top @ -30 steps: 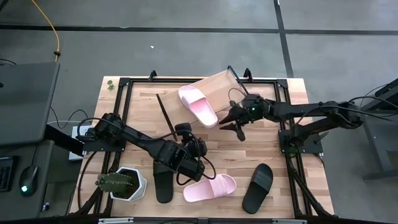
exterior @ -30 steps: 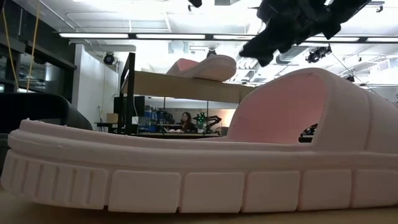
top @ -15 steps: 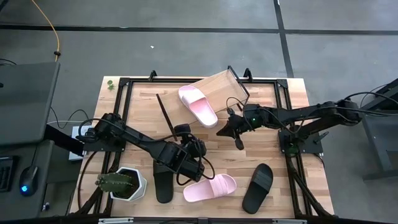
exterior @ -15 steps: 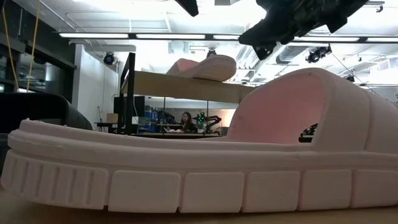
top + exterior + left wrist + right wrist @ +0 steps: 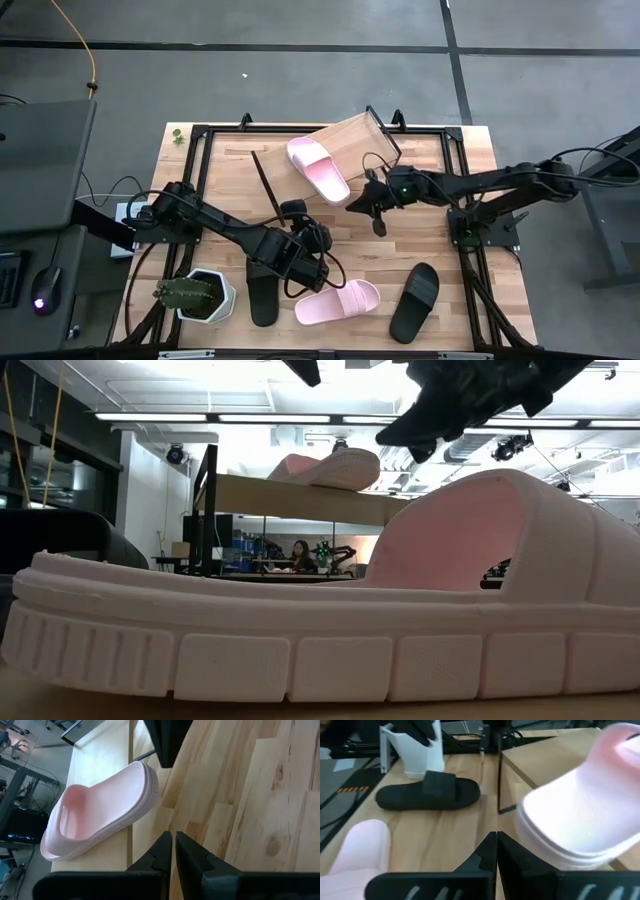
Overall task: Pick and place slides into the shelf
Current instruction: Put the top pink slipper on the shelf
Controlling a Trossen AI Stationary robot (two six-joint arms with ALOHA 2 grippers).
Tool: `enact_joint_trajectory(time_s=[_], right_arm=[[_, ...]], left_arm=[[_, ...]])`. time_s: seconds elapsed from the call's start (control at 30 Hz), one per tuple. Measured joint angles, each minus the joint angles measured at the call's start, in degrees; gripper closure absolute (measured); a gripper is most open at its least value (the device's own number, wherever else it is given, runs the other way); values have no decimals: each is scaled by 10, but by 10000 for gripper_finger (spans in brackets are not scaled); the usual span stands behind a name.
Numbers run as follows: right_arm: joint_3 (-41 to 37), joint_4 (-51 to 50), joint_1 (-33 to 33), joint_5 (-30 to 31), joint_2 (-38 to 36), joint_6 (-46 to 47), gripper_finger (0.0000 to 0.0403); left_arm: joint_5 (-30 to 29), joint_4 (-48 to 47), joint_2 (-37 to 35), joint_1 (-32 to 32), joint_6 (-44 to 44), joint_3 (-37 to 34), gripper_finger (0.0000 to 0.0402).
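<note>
The light-wood shelf [image 5: 352, 138] stands askew at the table's far middle. One pale pink slide [image 5: 318, 168] lies sole down on it and also shows in the left wrist view [image 5: 100, 812] and the right wrist view [image 5: 580, 820]. The second pink slide [image 5: 338, 302] lies near the front edge, between one black slide [image 5: 262, 295] and the other black slide [image 5: 414, 302]. My right gripper [image 5: 354, 207] is shut and empty, just right of the shelved slide's near end. My left gripper [image 5: 173, 838] is shut and empty at mid-table [image 5: 294, 210], pointing toward the shelf.
A white pot with a cactus [image 5: 195, 293] stands at the front left. A thin black rod [image 5: 266, 185] slants up beside the shelf. A black frame [image 5: 205, 130] runs around the tabletop. Bare wood lies between the shelf and the front row of slides.
My right gripper has moved toward the table's left edge, closer to the near end of the pink slide on the shelf. The slides and the shelf have stayed where they were.
</note>
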Motion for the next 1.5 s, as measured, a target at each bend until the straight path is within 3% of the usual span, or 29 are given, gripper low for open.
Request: enact_joint_trajectory(time_s=[0.73, 1.5], right_arm=[[16, 52, -24, -41, 95, -4, 403], [18, 70, -58, -73, 96, -17, 403]], left_arm=[[0, 10, 0, 0, 4, 0, 387], [4, 10, 0, 0, 5, 0, 387]])
